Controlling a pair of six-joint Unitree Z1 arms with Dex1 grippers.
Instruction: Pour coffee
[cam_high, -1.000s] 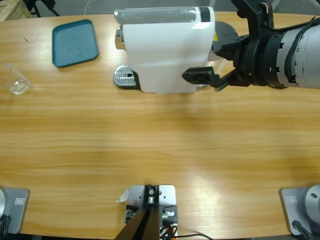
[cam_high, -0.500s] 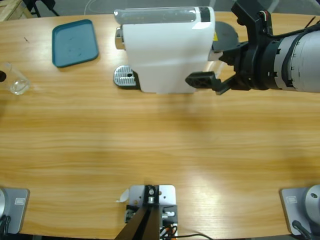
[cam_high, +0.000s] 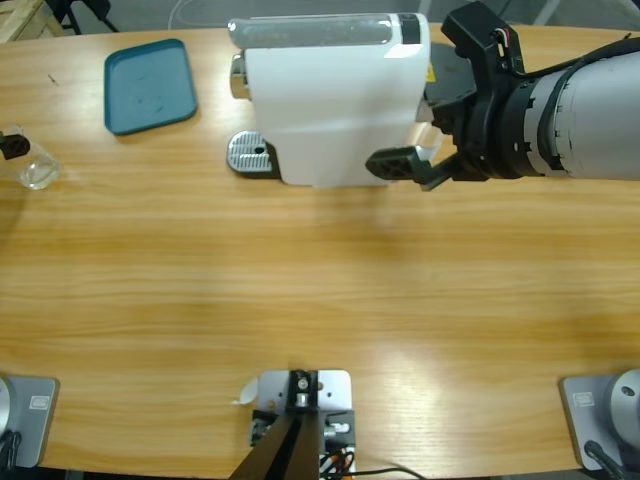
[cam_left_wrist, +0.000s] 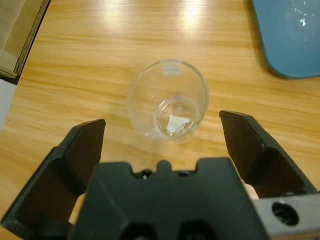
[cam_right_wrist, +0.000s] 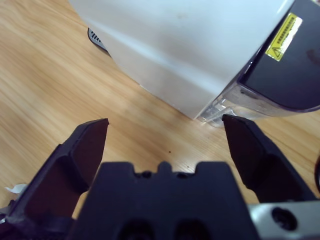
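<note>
A lab test bench, not a kitchen: a coffee machine (cam_high: 330, 95), a glass (cam_high: 35, 165) and a tray (cam_high: 150, 85) sit alone on a long wooden table (cam_high: 320, 290) flanked by robot arms.

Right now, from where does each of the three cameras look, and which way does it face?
High view: fixed above, facing down on the long wooden table; shows the white box-shaped coffee machine, the teal plastic tray and the right gripper.
Left wrist view: on the left arm, facing down at the clear empty glass cup; the left gripper has open jaws.
Right wrist view: on the right arm, facing the coffee machine's side; open jaws.
Shared: the cup, the tray and the coffee machine.
</note>
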